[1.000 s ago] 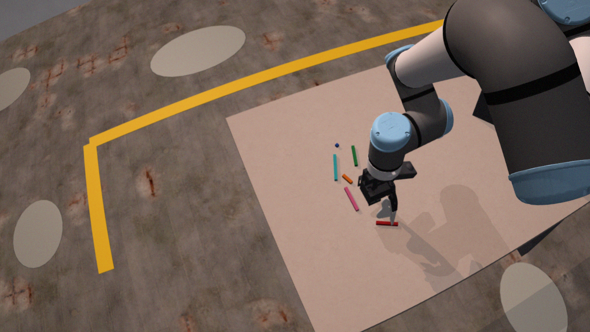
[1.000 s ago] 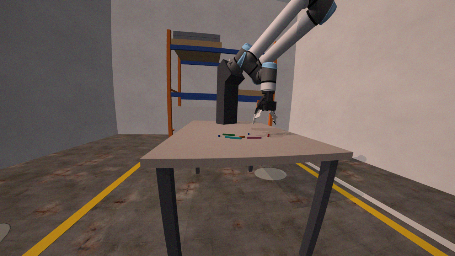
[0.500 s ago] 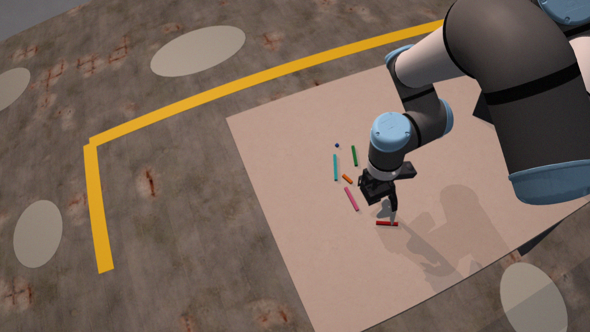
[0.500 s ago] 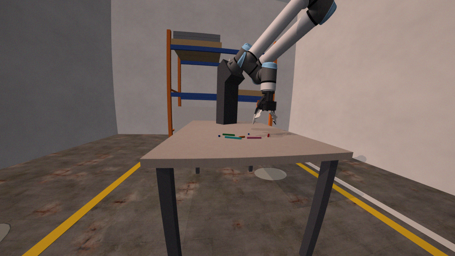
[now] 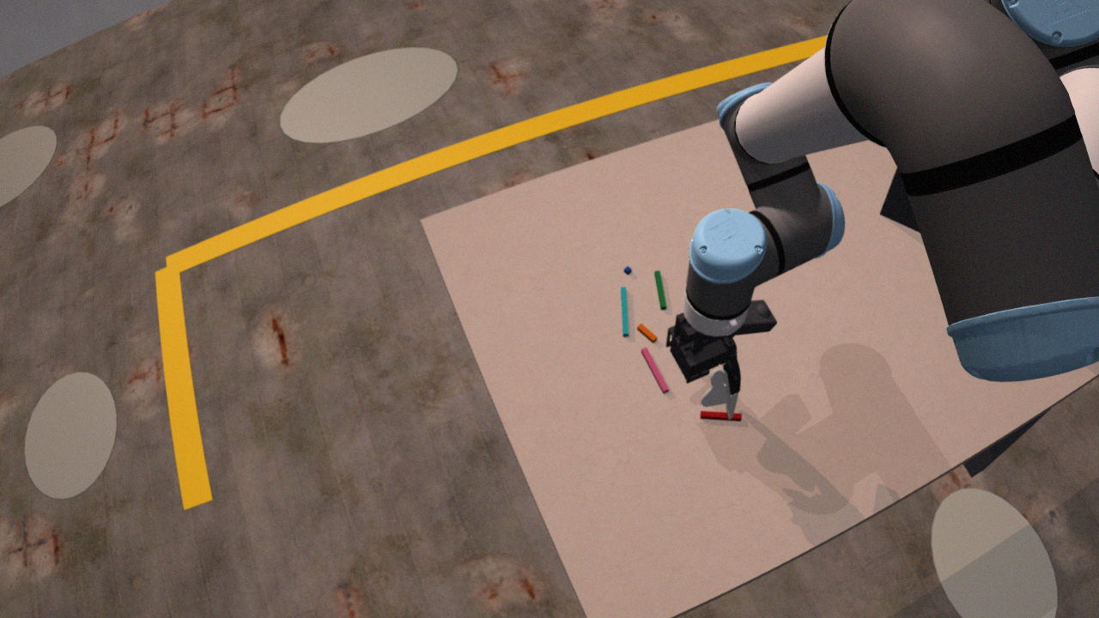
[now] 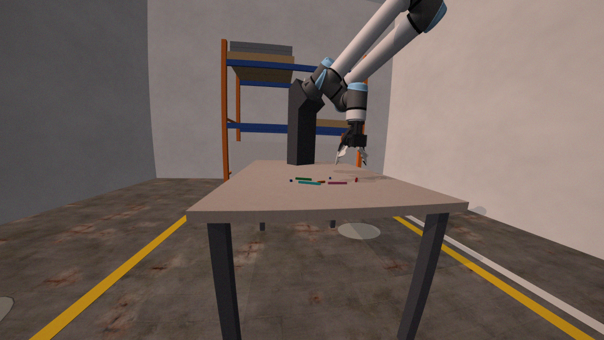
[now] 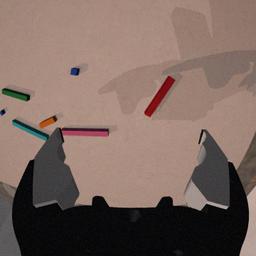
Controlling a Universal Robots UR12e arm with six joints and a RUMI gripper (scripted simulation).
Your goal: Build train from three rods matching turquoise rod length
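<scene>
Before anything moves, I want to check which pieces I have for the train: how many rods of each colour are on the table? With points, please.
Short blue cube-like rods [image 5: 628, 269] [image 6: 290, 180] [image 6: 330, 178] [image 7: 2, 112] [image 7: 75, 71]: 2
Long straight turquoise rod [image 5: 624, 311] [image 6: 309, 182] [image 7: 30, 129]: 1
Straight green rod [image 5: 659, 289] [image 6: 303, 178] [image 7: 16, 94]: 1
Short orange rod [image 5: 646, 332] [image 6: 321, 182] [image 7: 48, 121]: 1
Long pink rod [image 5: 654, 370] [image 6: 337, 182] [image 7: 85, 132]: 1
Straight red rod [image 5: 714, 415] [image 6: 356, 179] [image 7: 160, 96]: 1
Total: 7

Nothing visibly differs between the earlier top and exterior pictures and now: the arm [image 5: 991, 238] [image 6: 371, 33], the claw [image 5: 714, 396] [image 6: 351, 164] [image 7: 131, 129] and everything on the desk [image 5: 537, 345] [image 6: 325, 200] [image 7: 124, 35] show no shift. The wrist view has no earlier picture to compare.
</scene>
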